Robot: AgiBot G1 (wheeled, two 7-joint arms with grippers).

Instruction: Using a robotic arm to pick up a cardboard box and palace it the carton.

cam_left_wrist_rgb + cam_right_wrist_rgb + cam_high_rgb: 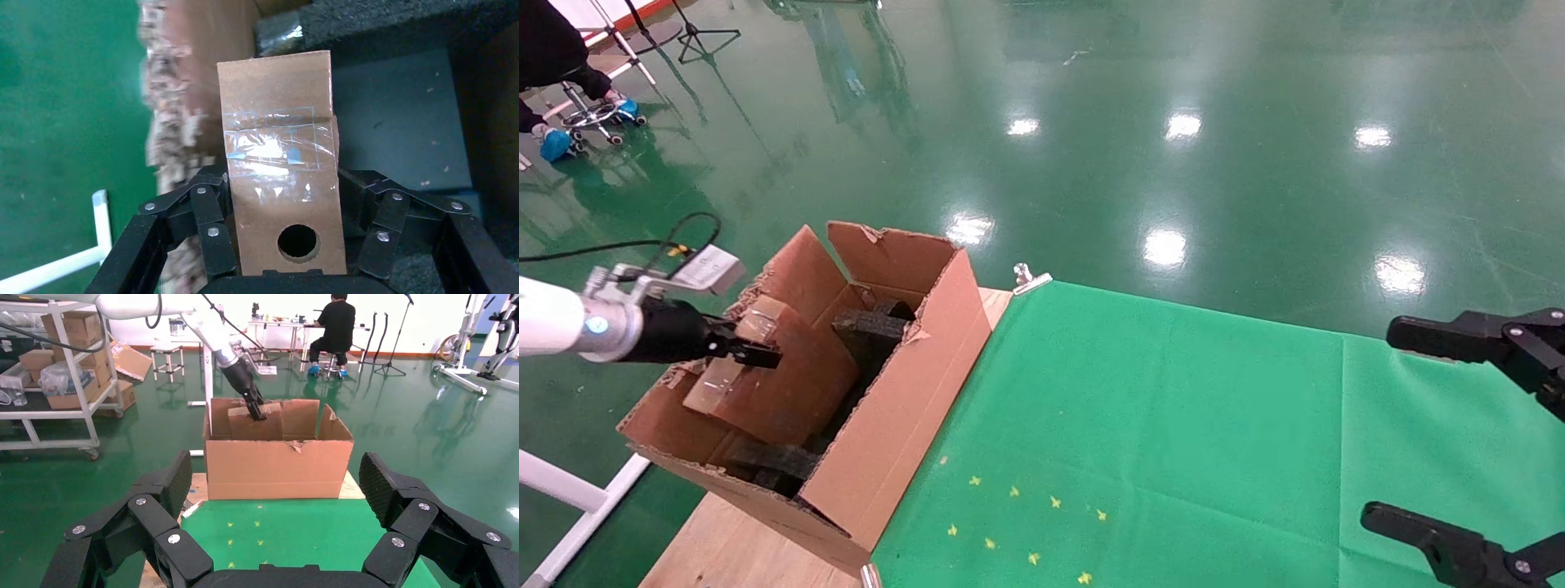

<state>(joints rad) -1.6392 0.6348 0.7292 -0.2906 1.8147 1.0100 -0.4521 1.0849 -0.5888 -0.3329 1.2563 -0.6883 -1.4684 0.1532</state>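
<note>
The carton [903, 392] stands open at the table's left end, flaps upright, with black foam blocks [870, 331] inside. My left gripper [756, 351] reaches over its left wall and is shut on the cardboard box [780, 384], which hangs tilted inside the carton. In the left wrist view the black fingers [208, 208] press both sides of the taped cardboard box [278, 153], above dark foam [392, 110]. My right gripper [1426, 433] stands open over the table's right side, holding nothing. In the right wrist view the carton [275, 468] is straight ahead of it.
A green cloth [1173, 425] covers most of the wooden table [731, 547], held by a metal clip [1030, 279]. A white frame bar [576, 498] runs below the carton's left side. A shelf cart [55, 386] and a seated person [333, 324] are farther off.
</note>
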